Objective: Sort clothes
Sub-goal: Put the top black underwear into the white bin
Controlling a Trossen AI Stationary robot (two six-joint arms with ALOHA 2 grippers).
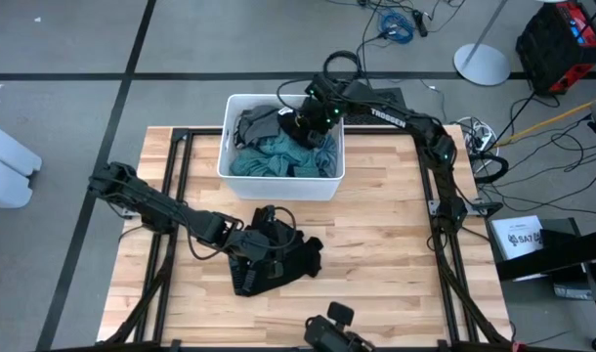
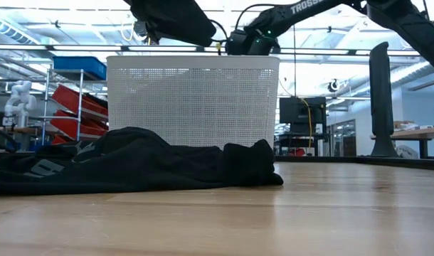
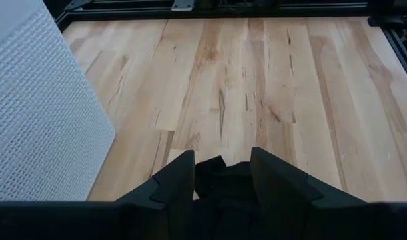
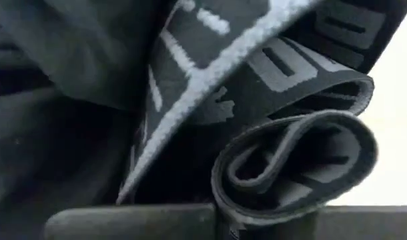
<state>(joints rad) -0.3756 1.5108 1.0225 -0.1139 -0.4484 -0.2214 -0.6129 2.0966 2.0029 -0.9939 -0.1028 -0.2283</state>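
The white bin (image 1: pixel 234 166) stands at the middle of the table's (image 1: pixel 396 264) far edge and holds a heap of clothes: a teal garment (image 1: pixel 278 161) toward the near wall and a grey-and-black one (image 1: pixel 254 125) at the far left corner. A black garment (image 1: pixel 278 256) lies spread on the bare wood in front of the bin, toward the near edge, left of centre.

Right gripper (image 1: pixel 306 125): down inside the bin at its far side. Its jaws are pressed together; its wrist view is filled with dark patterned cloth, including a rolled band, pressed close against the fingers. Judged a pinch on cloth in the heap, though which piece cannot be told for certain.

Left gripper (image 3: pixel 221 175): high over the black garment, jaws spread, black cloth showing between the fingers (image 3: pixel 180 177). No grip taken.

Handling, as judged: all pieces are soft, light and limp. They will sag and drape from any single hold and may drag neighbours up out of the heap. A raised fold, hem or waistband gives the best purchase.

Orientation: the black garment's long axis runs roughly parallel to the near edge, slightly skewed, one end bunched toward the table's middle. The bin contents are crumpled, with no readable axis.
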